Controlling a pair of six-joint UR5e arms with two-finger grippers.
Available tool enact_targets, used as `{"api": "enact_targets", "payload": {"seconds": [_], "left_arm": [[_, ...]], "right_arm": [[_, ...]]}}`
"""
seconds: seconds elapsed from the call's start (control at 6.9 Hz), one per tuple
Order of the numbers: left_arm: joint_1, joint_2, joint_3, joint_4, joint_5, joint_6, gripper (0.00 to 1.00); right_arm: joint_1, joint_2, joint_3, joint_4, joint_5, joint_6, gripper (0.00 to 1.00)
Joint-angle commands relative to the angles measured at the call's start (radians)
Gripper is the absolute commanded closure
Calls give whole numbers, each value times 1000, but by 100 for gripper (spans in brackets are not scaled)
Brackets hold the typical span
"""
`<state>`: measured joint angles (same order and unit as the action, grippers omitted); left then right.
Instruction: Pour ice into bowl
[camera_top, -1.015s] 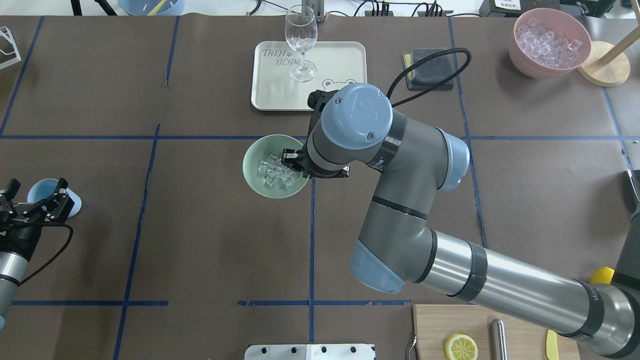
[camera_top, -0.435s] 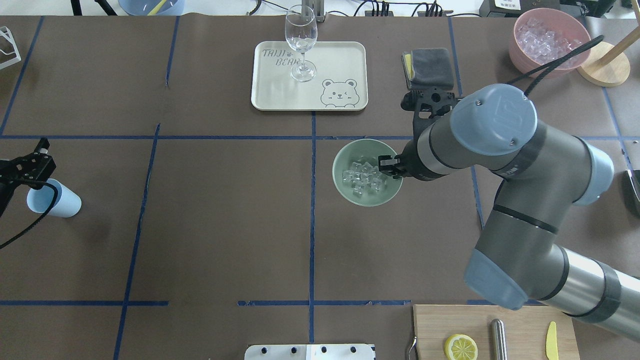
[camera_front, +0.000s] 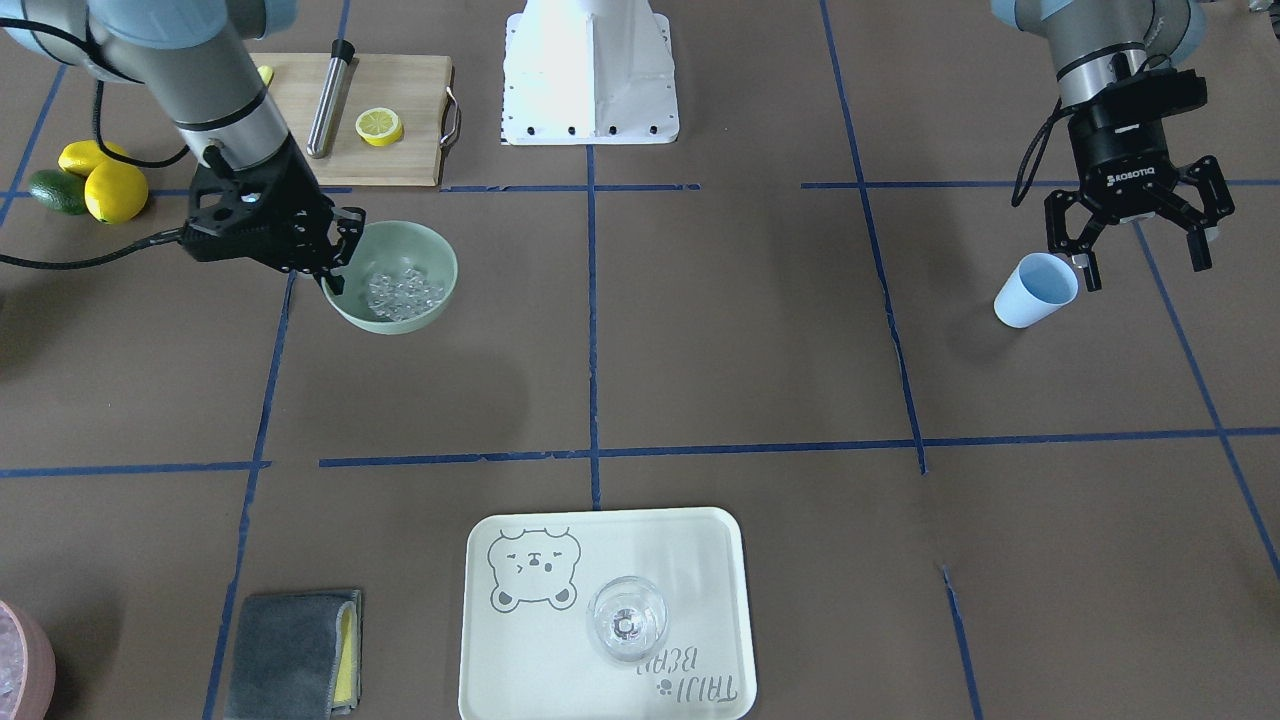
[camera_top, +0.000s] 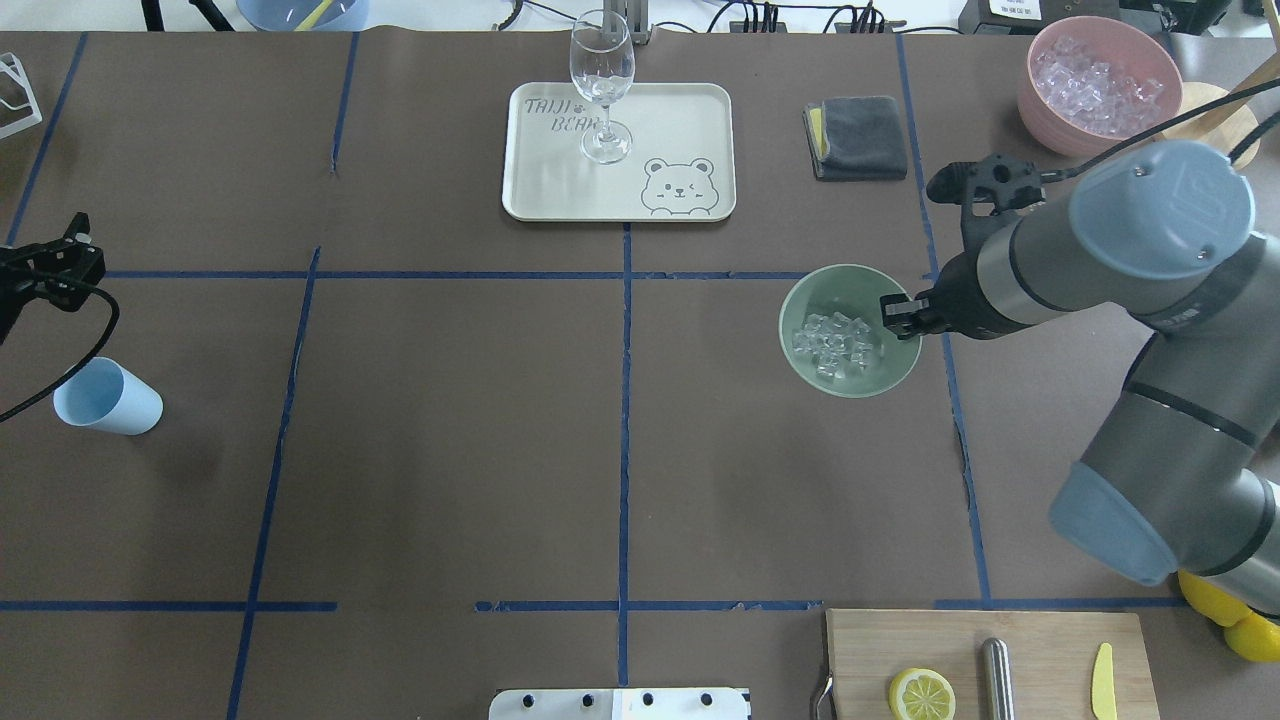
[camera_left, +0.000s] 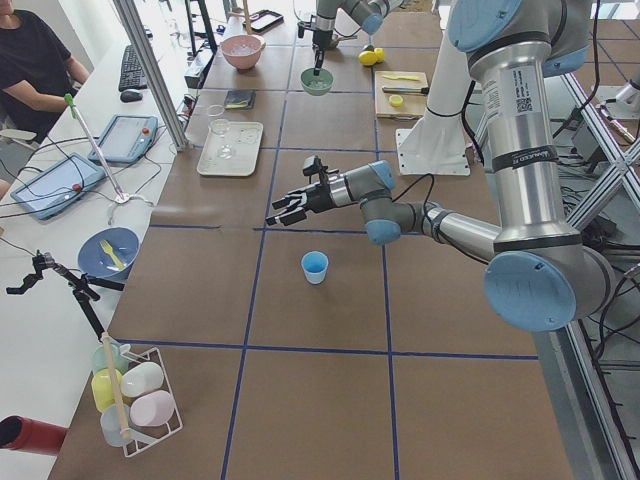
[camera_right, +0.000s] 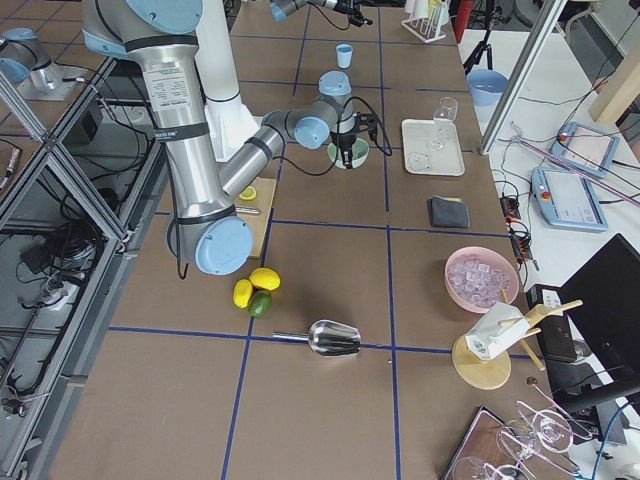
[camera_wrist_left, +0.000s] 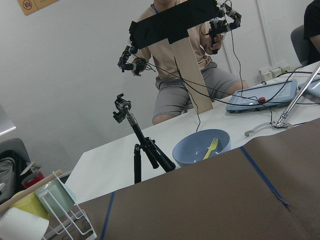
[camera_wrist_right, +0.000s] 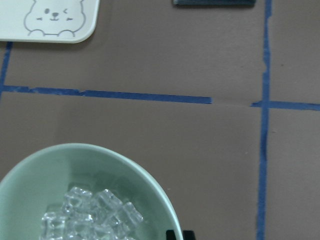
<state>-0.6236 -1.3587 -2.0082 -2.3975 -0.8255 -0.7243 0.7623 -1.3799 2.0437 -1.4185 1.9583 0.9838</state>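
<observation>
The mint-green bowl (camera_top: 850, 385) hangs right of the table's middle and holds several clear ice cubes (camera_top: 835, 345). My right gripper (camera_top: 900, 318) is shut on the bowl's right rim. In the front-facing view the bowl (camera_front: 440, 262), the ice (camera_front: 400, 290) and that gripper (camera_front: 335, 258) show at upper left. The right wrist view looks down on the bowl's inner wall (camera_wrist_right: 100, 165) and the ice (camera_wrist_right: 90, 215). The light blue cup (camera_top: 105, 397) stands empty at the far left. My left gripper (camera_front: 1135, 255) hangs open above and behind the cup (camera_front: 1035, 290), apart from it.
A cream tray (camera_top: 690, 110) with a wine glass (camera_top: 602, 85) lies at the far middle. A grey cloth (camera_top: 860, 135) and a pink container of ice (camera_top: 1100, 85) lie at far right. A cutting board (camera_top: 1040, 640) with a lemon slice (camera_top: 921, 693) is at the near edge.
My right gripper has carried the bowl with its ice to the right, across the centre line. My left gripper has pulled up and away from the cup, which stayed put.
</observation>
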Motion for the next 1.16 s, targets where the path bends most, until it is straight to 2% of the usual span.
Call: {"api": "enact_targets", "payload": {"seconds": [0.0, 0.15, 0.29, 0.44, 0.58, 0.73, 0.87, 1.02], "left_arm": [[-136, -130, -87, 304, -187, 101, 0], [-259, -229, -102, 458, -356, 203, 0], [-342, -279, -109, 536, -441, 291, 0], [-405, -281, -110, 541, -521, 351, 0], [-512, -284, -100, 553, -628, 493, 0], [-598, -336, -90, 649, -673, 626, 0], [-628, -367, -80, 726, -726, 653, 0], [-659, -364, -69, 735, -779, 731, 0]], "right_arm": [[130, -173, 0, 75, 73, -208, 100], [179, -224, -17, 81, 76, -294, 100], [204, -235, -40, 95, 76, -316, 100], [225, -263, -84, 151, 76, -357, 100], [245, -286, -179, 276, 76, -378, 100], [253, -304, -265, 426, 82, -378, 100], [253, -318, -281, 444, 106, -373, 100], [253, -343, -307, 452, 108, -373, 100]]}}
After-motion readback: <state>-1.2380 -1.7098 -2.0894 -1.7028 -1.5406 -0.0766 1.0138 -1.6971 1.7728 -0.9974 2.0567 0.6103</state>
